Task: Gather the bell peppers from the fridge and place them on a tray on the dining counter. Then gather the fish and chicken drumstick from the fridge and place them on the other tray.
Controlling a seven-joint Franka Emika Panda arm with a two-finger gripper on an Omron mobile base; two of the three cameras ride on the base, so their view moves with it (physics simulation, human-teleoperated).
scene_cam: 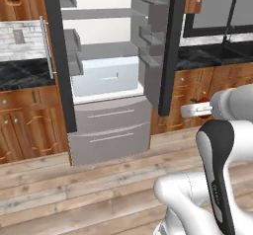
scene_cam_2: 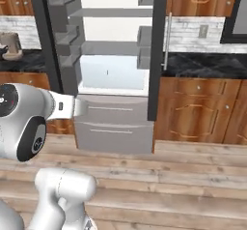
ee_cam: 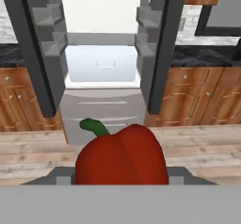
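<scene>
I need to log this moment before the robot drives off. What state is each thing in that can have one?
Fridge doors: both swung open.
Fridge drawers: both shut.
Crisper drawer: shut.
Gripper: shut on the red bell pepper.
Red bell pepper: held, out of the fridge, stem up.

Colours: red pepper, grey fridge, brown kitchen.
Bell pepper (ee_cam: 121, 155) glossy red with green stem, lower centre of hand view. Fridge (ee_cam: 102, 109) has light grey drawers, white lit interior, near-black door edges. Cabinets (scene_cam_2: 200, 109) warm brown wood grain with small silver knobs. Countertop (scene_cam: 22, 73) black, speckled grey marbling. Backsplash (scene_cam_2: 193, 31) whitish-grey brick pattern. Floor (scene_cam: 74, 189) pale tan wood planks.
</scene>
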